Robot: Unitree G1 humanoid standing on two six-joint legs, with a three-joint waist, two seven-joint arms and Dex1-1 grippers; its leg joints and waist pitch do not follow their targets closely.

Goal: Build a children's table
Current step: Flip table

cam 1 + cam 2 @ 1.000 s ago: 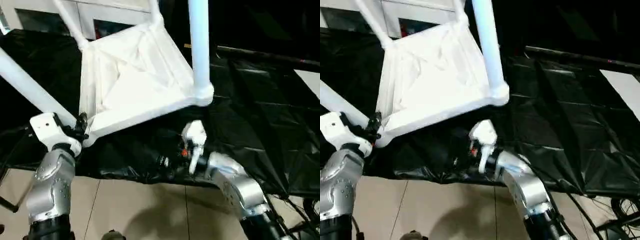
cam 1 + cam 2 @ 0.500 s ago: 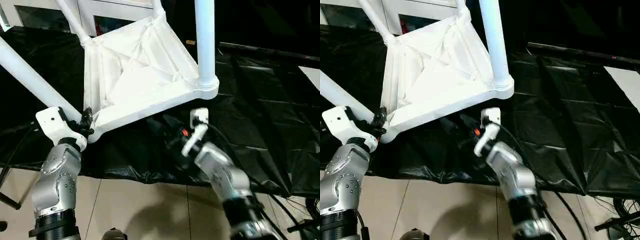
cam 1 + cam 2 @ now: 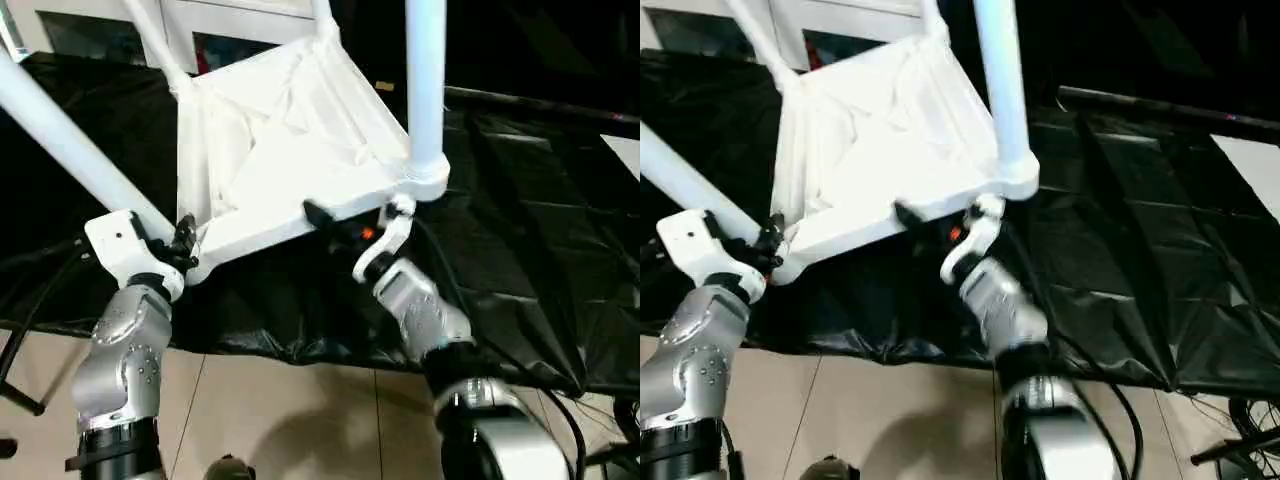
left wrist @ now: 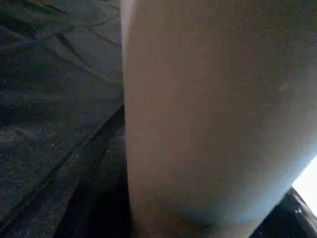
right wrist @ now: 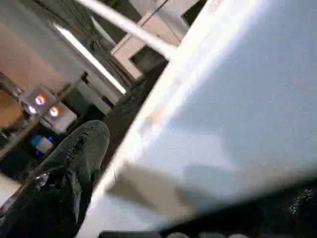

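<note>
White plastic makes up the whole children's table (image 3: 290, 150), which in the left eye view is upside down and tilted, its ribbed underside facing the camera and its legs fitted in the corner sockets. The assembly rests on the black-draped tabletop (image 3: 520, 250). The left hand (image 3: 182, 243) sits at the near left corner, at the base of the leg (image 3: 70, 150) that runs up and away to the left; this placement probably steadies that corner. Its fingers are closed there. The right hand (image 3: 335, 222) reaches under the near rim, beside the near right corner socket (image 3: 428, 180) and its upright leg (image 3: 425, 80); one black finger lies against the rim, likely to support that edge from below.

Right eye view: the same layout, with the right hand (image 3: 925, 222) touching the near rim.

Left wrist view: a pale tube, judged to be the leg (image 4: 208, 114), stands directly ahead and very close.

Right wrist view: one black finger (image 5: 74, 163) lies alongside the white rim (image 5: 237, 114). The second finger is hidden, so a grip cannot be confirmed.
</note>
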